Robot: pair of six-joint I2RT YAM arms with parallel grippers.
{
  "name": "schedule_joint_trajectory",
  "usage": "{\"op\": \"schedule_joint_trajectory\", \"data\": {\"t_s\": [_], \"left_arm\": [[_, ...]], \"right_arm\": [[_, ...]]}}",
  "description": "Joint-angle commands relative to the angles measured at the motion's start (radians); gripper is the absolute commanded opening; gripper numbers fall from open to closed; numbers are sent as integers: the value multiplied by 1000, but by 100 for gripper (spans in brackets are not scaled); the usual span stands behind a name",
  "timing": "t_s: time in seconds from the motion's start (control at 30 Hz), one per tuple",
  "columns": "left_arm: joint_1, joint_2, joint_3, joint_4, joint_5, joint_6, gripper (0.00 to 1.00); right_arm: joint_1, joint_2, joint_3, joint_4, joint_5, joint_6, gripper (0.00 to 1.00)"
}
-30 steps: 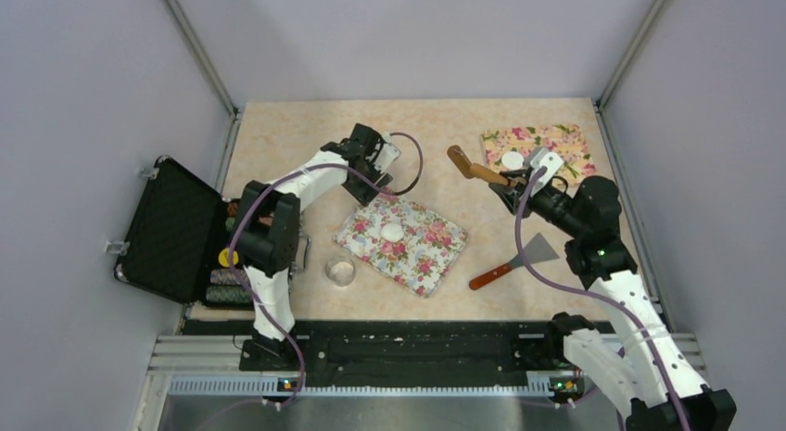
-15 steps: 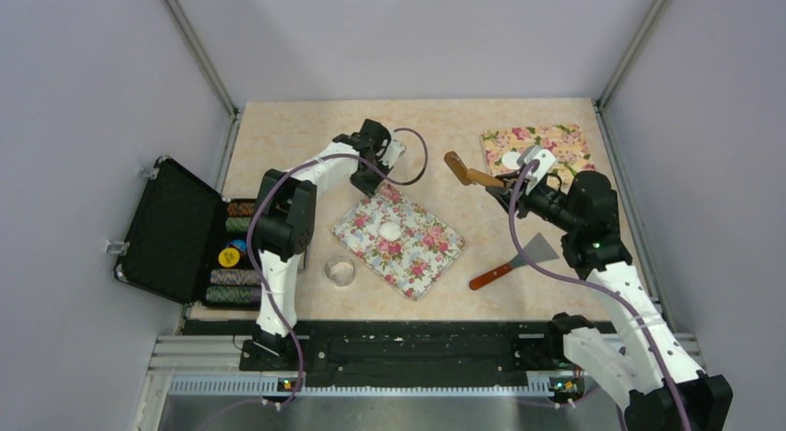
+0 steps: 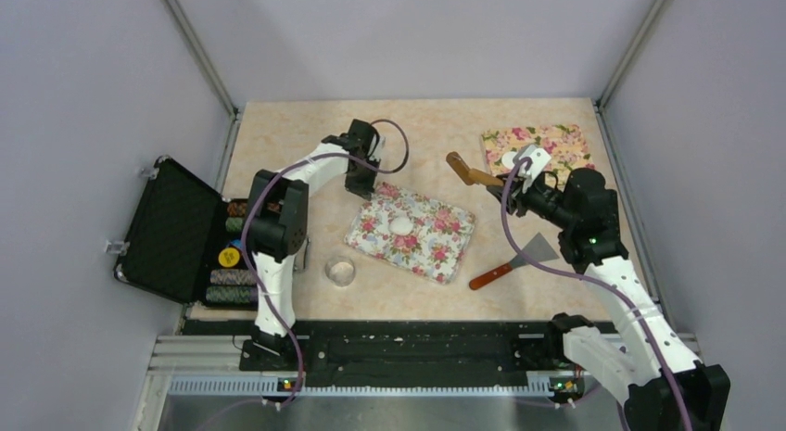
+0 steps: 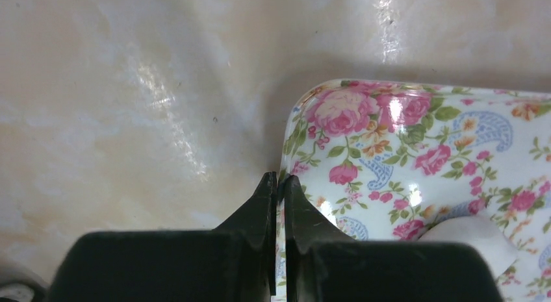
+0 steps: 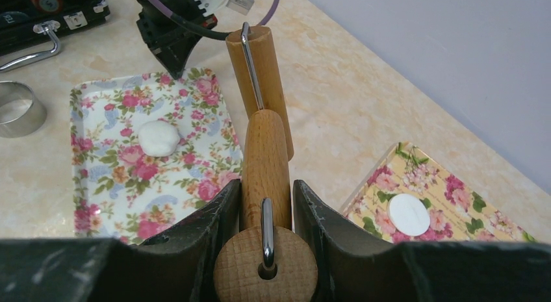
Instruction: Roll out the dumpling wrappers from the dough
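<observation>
Dough sits mid white floral mat, clear of edges. Your left gripper is pinched shut on mat's corner edge, with bare table beyond. Right gripper clamps rolling pin handle between mats, seemingly raised. One wrapper on yellow mat. Case labels too small to read.

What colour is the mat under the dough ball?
The mat is white with pink roses, clearest in the left wrist view.

Left arm and right arm: white links, black joints, purple cables. Left tool and right tool: black.
</observation>
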Motion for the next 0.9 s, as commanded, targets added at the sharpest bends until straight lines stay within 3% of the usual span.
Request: {"op": "schedule_joint_trajectory", "data": {"t_s": [0.0,0.23,0.43,0.53,0.6,0.87], "left_arm": [[37,-14,-113,45,25,-155,0],[58,-120,-199,94,186,-214,0],[76,-162,-179,74,183,-188,61],[93,-146,-104,55,149,-130,82],[101,-133,-31,65,156,-50,89],[88,17,272,-34,409,468,96]], "right_arm": [[-10,-13,12,73,-3,-14,0],[-9,-8,6,86,0,-8,0],[-10,-10,5,88,-4,-9,0],[-9,-11,1,87,-7,-17,0],[-9,-9,0,86,-10,-21,0],[6,-6,-2,71,-21,-50,0]]}}
